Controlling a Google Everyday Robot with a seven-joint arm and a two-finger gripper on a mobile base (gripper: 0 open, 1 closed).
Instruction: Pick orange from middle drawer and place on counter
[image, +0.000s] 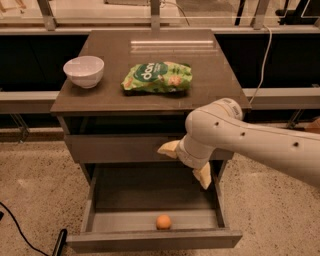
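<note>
Hovering with gripper (183, 166) over the right rear of the open drawer (88, 216), fingers (169, 148) spread wide and pinching nothing. Lying below and slightly left of it, against the drawer's front wall: orange (163, 222), well apart from the fingers. Being round, offering no preferred grasp axis. Probably calling for descending forward and left. Waiting above: counter (115, 55).

We see the orange (163, 222) lying in the middle drawer (125, 241), just behind the middle of its front wall. The gripper (183, 166) hangs above the drawer's right rear part, fingers apart. Above and behind the drawer, the counter (210, 85) carries a bowl (84, 71) at left and a snack bag (157, 77) near centre.
</note>
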